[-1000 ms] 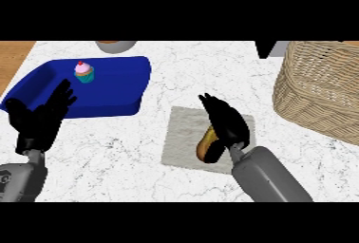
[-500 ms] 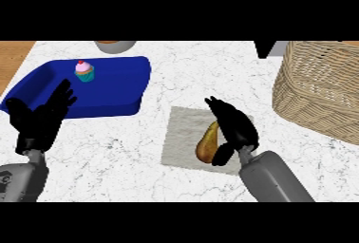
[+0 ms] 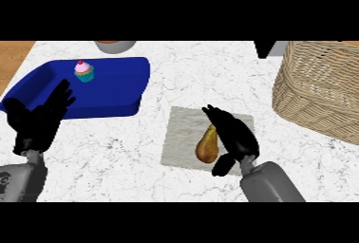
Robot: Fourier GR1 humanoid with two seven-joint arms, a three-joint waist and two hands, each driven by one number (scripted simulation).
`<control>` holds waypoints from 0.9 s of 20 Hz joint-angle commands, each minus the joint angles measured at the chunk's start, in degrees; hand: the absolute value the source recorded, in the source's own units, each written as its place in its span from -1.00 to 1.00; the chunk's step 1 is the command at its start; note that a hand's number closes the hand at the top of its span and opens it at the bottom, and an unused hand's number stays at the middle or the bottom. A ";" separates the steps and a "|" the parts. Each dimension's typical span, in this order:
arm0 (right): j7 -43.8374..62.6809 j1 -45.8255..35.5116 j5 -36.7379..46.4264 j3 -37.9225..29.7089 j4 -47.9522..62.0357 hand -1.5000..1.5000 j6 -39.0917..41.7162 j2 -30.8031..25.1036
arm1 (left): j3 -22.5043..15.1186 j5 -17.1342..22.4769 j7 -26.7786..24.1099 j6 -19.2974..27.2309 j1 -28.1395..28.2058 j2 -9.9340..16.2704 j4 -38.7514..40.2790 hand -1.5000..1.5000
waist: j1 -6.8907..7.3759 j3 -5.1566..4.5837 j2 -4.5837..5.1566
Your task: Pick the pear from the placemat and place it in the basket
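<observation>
A brown pear (image 3: 206, 145) lies on the pale grey placemat (image 3: 186, 128) near the counter's middle, its narrow end pointing away from me. My right hand (image 3: 234, 135) lies over the pear's right side, fingers straight and pointing up the view, thumb hanging down below the fruit's broad end; it is not curled round the pear. The wicker basket (image 3: 320, 88) stands at the right edge, well apart from the hand. My left hand (image 3: 38, 121) rests open at the lower left, fingers up.
A blue tray (image 3: 116, 92) at the upper left holds a cupcake (image 3: 84, 71) with pink icing. A grey bowl (image 3: 114, 45) shows at the top edge, and a dark object (image 3: 265, 48) sits left of the basket. The counter is white marble.
My right hand has slid a little right and toward me, uncovering more of the pear. The left hand has stayed still.
</observation>
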 commanded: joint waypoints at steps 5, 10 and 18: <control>-1.51 -1.56 5.63 -2.83 5.15 -1.00 -0.67 1.83 | 1.41 -1.93 -0.31 -1.26 -0.90 -1.13 0.93 0.00 | 0.05 -0.02 0.05; -2.04 -1.99 9.41 -2.28 9.58 -1.00 -2.89 4.09 | 2.21 -1.69 0.78 -2.24 2.85 -1.38 -2.93 0.00 | 0.21 -0.02 0.04; -5.12 -2.64 13.91 -0.26 15.13 1.00 -3.67 4.06 | 2.36 -2.50 2.88 -1.36 0.74 -2.38 -3.58 0.00 | 0.14 -0.01 0.02</control>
